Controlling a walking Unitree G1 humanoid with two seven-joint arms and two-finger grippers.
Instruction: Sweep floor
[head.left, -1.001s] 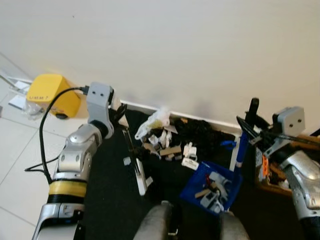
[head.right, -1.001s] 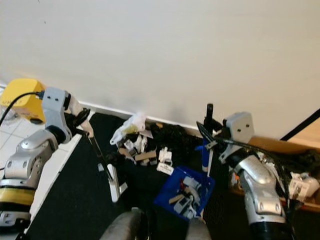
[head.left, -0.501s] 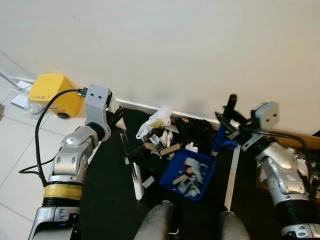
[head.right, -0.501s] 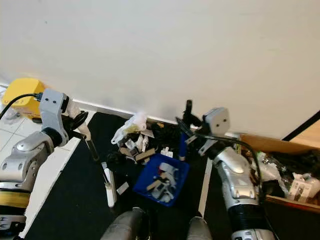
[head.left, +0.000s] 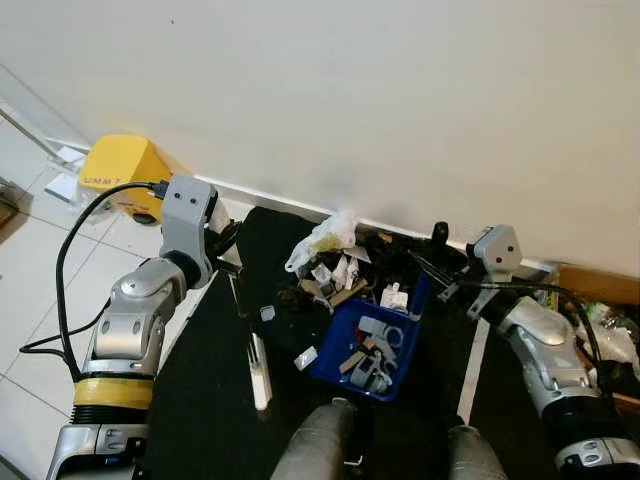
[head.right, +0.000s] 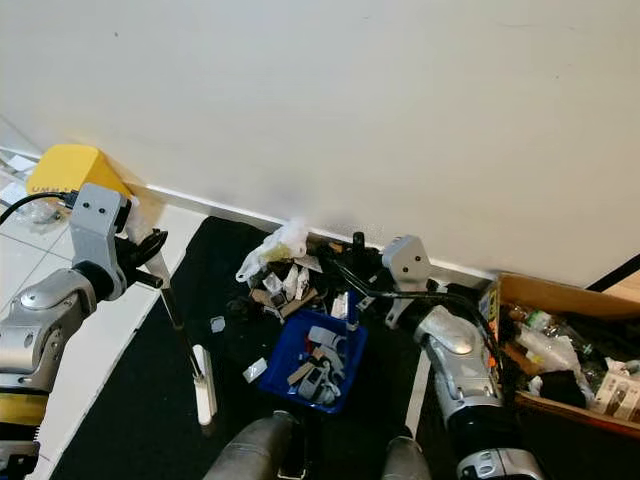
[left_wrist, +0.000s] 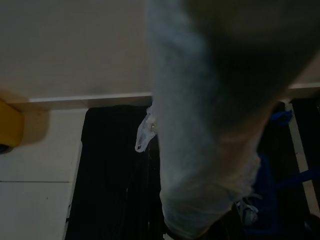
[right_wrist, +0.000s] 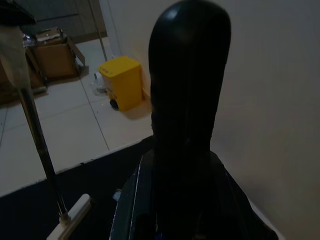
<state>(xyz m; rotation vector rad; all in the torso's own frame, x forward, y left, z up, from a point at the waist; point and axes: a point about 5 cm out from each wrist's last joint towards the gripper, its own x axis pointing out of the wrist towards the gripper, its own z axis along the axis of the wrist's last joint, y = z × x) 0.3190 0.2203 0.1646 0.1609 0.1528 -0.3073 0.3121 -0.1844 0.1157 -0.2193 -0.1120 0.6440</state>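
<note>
My left gripper (head.left: 228, 252) is shut on the top of a broom (head.left: 245, 320). The broom is a thin metal rod that slants down to a white brush head (head.left: 260, 367) on the black mat (head.left: 215, 400). My right gripper (head.left: 438, 265) is shut on the black-topped upright handle (head.left: 437, 233) of a blue dustpan (head.left: 340, 362). The pan holds several grey and tan scraps. Its mouth sits against a litter pile (head.left: 335, 272) by the wall, topped by a crumpled white plastic bag (head.left: 325, 235). Up close, the wrist views show the pale broom grip (left_wrist: 200, 125) and the black dustpan handle (right_wrist: 187, 100).
A yellow bin (head.left: 120, 170) stands on white tiles at the left by the wall. At the right stands an open cardboard box (head.right: 520, 292) full of clutter. A white strip (head.left: 470, 365) lies on the mat right of the dustpan. My own legs (head.left: 320, 445) are at the bottom.
My right arm has swung left and carried the dustpan up against the litter pile. The broom head has drawn back from the pile. The camera has shifted too.
</note>
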